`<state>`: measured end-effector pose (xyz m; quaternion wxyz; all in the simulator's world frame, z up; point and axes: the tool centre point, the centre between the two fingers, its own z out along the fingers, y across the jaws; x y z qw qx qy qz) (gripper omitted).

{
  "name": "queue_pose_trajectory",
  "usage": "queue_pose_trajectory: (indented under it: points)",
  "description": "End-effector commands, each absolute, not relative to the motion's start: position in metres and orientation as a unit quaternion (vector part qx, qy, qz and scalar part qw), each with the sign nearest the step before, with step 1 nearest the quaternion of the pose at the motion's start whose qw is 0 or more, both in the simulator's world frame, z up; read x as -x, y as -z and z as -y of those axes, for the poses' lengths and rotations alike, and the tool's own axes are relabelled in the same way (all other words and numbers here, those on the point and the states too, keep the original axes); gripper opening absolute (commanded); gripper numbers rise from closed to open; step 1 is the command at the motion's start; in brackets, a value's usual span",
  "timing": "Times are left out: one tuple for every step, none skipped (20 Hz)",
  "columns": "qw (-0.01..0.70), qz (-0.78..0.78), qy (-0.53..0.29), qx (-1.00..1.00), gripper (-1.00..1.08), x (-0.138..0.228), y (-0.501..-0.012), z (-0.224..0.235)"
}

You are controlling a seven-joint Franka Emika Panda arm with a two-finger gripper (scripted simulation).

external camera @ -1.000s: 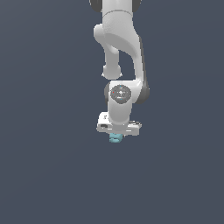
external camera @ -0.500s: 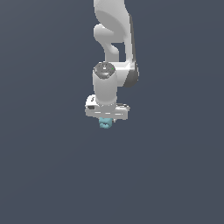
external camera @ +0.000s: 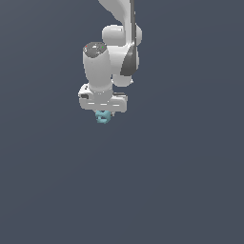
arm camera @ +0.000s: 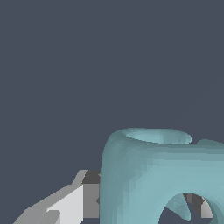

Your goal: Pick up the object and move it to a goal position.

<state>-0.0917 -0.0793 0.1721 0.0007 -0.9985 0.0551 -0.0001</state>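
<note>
Arm hangs vertical, wrist pointing down; gripper (external camera: 102, 114) clamped on teal object (external camera: 102, 117), fingers (arm camera: 65, 205) pressing its sides.

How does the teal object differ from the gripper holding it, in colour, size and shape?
Colour: the teal object is light teal, while the gripper is white and grey.
Size: in the exterior view the object is tiny, far narrower than the gripper's body above it.
Shape: in the wrist view the object is rounded with openings through it; the gripper's finger is flat and angular.
Shared: both hang in mid-air, the jaws closed on the object.
</note>
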Motion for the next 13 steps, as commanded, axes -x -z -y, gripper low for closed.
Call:
queue_pose_trajectory:
  points:
    - [0.001,-0.055,0.000,0.999,-1.00,0.104,-0.183,0.090]
    - [0.001,-0.055,0.000,0.999,-1.00,0.108,-0.186,0.094]
    - [0.001,-0.055,0.000,0.999,-1.00,0.112,-0.190,0.098]
    - [0.001,-0.055,0.000,0.999,-1.00,0.115,-0.193,0.101]
    - [0.001,-0.055,0.000,0.999,-1.00,0.118,-0.195,0.104]
    - [0.001,-0.055,0.000,0.999,-1.00,0.120,-0.198,0.107]
    - [0.001,-0.055,0.000,0.999,-1.00,0.123,-0.200,0.109]
    - [0.001,-0.055,0.000,0.999,-1.00,0.124,-0.202,0.111]
    - [0.001,-0.055,0.000,0.999,-1.00,0.126,-0.204,0.112]
    - [0.001,-0.055,0.000,0.999,-1.00,0.127,-0.205,0.114]
    - [0.001,-0.055,0.000,0.999,-1.00,0.128,-0.206,0.115]
    - [0.001,-0.055,0.000,0.999,-1.00,0.129,-0.206,0.115]
    - [0.001,-0.055,0.000,0.999,-1.00,0.129,-0.206,0.116]
